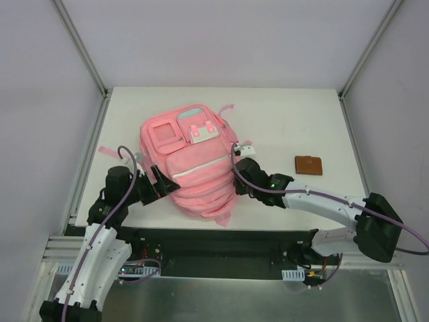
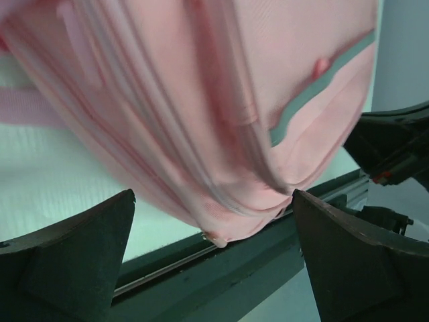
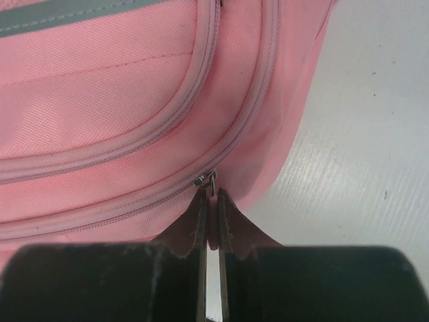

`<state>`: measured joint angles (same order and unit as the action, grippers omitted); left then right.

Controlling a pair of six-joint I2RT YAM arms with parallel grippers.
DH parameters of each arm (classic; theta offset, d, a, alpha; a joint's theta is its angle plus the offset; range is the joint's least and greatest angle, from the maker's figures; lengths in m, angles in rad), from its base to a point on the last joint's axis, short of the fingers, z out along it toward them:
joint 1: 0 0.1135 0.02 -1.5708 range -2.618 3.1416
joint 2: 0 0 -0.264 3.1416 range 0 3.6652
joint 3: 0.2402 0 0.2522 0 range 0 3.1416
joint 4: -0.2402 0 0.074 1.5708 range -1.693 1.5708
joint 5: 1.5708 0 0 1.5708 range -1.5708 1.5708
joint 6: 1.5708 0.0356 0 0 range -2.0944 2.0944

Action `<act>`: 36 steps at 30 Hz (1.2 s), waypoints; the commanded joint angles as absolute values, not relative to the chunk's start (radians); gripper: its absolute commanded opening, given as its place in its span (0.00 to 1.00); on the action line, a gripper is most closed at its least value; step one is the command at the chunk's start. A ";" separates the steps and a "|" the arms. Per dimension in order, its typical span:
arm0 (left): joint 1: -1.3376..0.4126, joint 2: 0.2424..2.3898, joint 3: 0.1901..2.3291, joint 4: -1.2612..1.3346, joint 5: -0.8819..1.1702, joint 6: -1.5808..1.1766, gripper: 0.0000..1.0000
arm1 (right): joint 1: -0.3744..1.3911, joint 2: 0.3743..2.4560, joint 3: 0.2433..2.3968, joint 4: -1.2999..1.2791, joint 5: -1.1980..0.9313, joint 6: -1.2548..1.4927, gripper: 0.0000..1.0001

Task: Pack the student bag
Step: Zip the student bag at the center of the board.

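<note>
Left gripper [image 2: 212, 196] gapes beside the student bag [image 1: 191, 164] — right gripper [image 3: 211, 201] pinches its zip [image 3: 212, 180].

The white table [image 1: 288, 121] fills the middle of the top view, with metal posts at its upper corners. The student bag [image 1: 191, 164] lies flat on it, left of centre, its front pockets facing up and its lower end close to the table's bottom edge. Thin pink strap ends [image 1: 107, 149] trail from the bag onto the bare surface at the left and upper right. To the right of centre, well apart from the bag, lies a small flat brown item [image 1: 308, 165], probably a wallet. In the right wrist view the tabletop looks smooth.
</note>
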<state>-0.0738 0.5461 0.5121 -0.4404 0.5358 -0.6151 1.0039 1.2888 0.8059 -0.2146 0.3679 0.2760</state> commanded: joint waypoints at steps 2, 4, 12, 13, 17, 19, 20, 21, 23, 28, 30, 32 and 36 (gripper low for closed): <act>-0.230 0.415 0.404 -0.396 0.260 -0.934 0.99 | 1.005 1.324 0.890 -0.172 0.371 0.331 0.01; -0.233 0.370 0.381 -0.370 0.224 -0.984 0.99 | 1.005 1.327 0.896 -0.172 0.365 0.334 0.01; -0.250 0.459 0.247 -0.069 0.273 -1.104 0.84 | 1.025 1.328 0.899 -0.169 0.362 0.376 0.01; -0.256 0.484 0.248 -0.052 0.256 -1.106 0.81 | 1.028 1.330 0.899 -0.166 0.357 0.380 0.01; -0.258 0.538 0.258 0.038 0.230 -1.106 0.47 | 1.071 1.339 0.908 -0.161 0.371 0.387 0.01; -0.258 0.561 0.270 0.058 0.215 -1.089 0.29 | 1.089 1.339 0.910 -0.163 0.377 0.396 0.00; -0.258 0.568 0.287 0.058 0.204 -1.072 0.09 | 1.104 1.332 0.905 -0.163 0.388 0.399 0.01; -0.258 0.574 0.296 0.054 0.199 -1.054 0.00 | 1.111 1.327 0.902 -0.161 0.394 0.400 0.01; -0.256 0.592 0.342 0.006 0.181 -0.993 0.00 | 1.115 1.316 0.891 -0.166 0.414 0.394 0.01; -0.227 0.548 0.466 -0.269 0.084 -0.815 0.00 | 1.094 1.258 0.859 -0.189 0.489 0.283 0.01; -0.169 0.516 0.529 -0.346 0.063 -0.757 0.00 | 1.066 1.232 0.839 -0.202 0.489 0.258 0.01; -0.108 0.494 0.597 -0.434 0.110 -0.658 0.00 | 1.007 1.209 0.818 -0.204 0.471 0.227 0.00; 0.044 0.546 0.679 -0.517 0.302 -0.548 0.00 | 0.914 1.181 0.778 -0.163 0.414 0.172 0.01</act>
<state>-0.0738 0.5350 0.5545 -0.4522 0.2836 -0.7582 1.0130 1.2419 0.8165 -0.1268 0.3534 0.2741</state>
